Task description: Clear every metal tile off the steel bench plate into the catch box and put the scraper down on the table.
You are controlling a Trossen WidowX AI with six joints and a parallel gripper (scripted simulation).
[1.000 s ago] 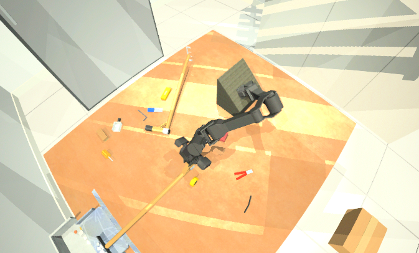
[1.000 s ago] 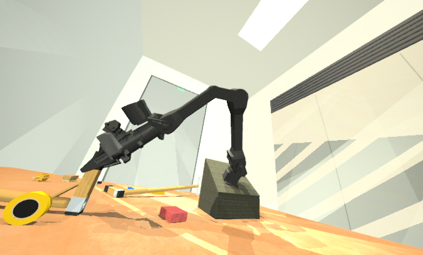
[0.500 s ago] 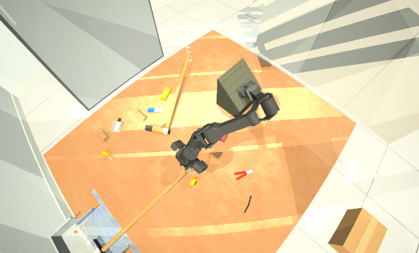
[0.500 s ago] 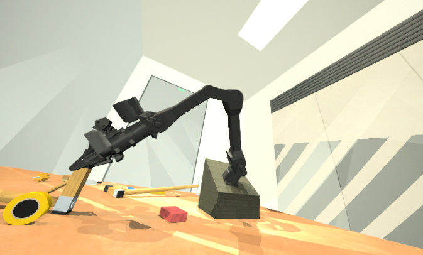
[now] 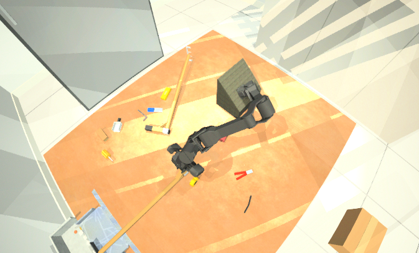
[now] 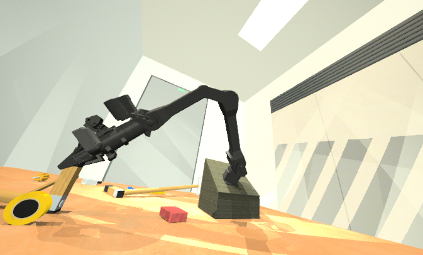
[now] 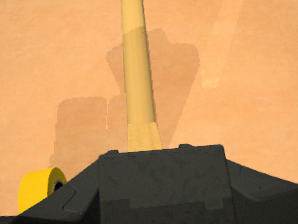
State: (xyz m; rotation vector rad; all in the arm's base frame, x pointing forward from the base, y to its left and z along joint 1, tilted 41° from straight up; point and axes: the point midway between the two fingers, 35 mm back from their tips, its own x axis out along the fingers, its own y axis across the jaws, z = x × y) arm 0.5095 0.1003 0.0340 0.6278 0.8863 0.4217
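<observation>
So a yellow ring-shaped tape roll (image 5: 193, 182) (image 6: 43, 202) (image 7: 35, 192) and a red rectangular block (image 5: 223, 138) (image 6: 173, 214) were just sitting on the orange desk (image 5: 267, 200) (image 6: 137, 235) (image 7: 250, 115).

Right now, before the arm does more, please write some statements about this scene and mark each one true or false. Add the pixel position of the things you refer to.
1. The hand (image 5: 184, 173) (image 6: 70, 166) is shut on the upright grip of the long scraper (image 5: 148, 206) (image 6: 66, 182) (image 7: 139, 80). True.
2. The red block (image 5: 223, 138) (image 6: 173, 214) lies inside the catch box (image 5: 60, 227). False: it lies on the table (image 5: 267, 194) (image 6: 137, 232) (image 7: 250, 125).
3. The yellow tape roll (image 5: 193, 181) (image 6: 44, 202) (image 7: 34, 192) stands on its edge. True.
4. The pliers with red handles (image 5: 241, 174) hang from the arm (image 5: 233, 127) (image 6: 181, 105). False: they lie on the table.
5. The scraper's shaft reaches over the steel bench plate (image 5: 99, 220). True.
</observation>
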